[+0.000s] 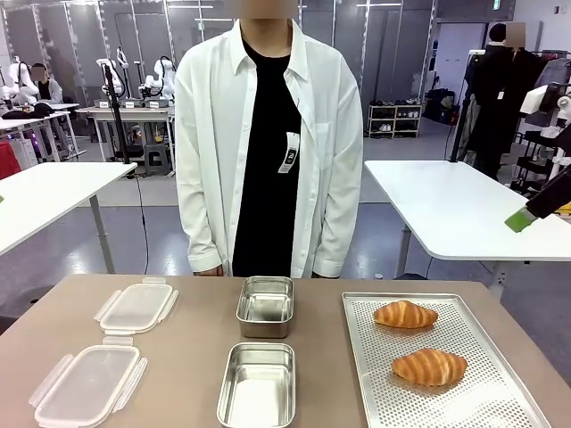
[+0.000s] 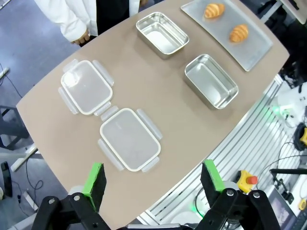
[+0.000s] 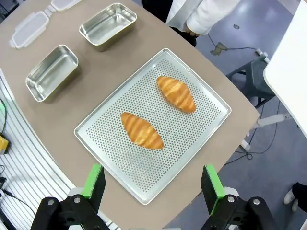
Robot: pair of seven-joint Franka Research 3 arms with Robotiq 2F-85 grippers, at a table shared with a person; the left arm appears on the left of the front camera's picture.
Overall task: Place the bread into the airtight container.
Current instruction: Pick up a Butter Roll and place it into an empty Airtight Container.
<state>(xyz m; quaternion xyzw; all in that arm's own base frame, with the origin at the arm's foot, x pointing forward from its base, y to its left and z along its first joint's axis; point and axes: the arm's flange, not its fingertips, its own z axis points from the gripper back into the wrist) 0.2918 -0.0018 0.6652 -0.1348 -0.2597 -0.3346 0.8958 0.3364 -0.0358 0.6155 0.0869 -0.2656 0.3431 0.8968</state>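
Looks like it's laid out for an easy drop-in: tray (image 1: 500,406) on the robot's right with both bits of bread (image 1: 429,366) on it, two open tins (image 1: 257,385) mid-table, lids (image 1: 87,383) parked left. The right gripper (image 3: 151,168) hangs high over the tray and the left gripper (image 2: 152,165) over the lids, both with jaws spread wide, holding nothing. Plain tan table (image 1: 196,357), and a person stands at the far edge in a big lab with white tables.

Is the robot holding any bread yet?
No, nothing is held. The left gripper and right gripper are open and empty; both croissants lie on the tray.
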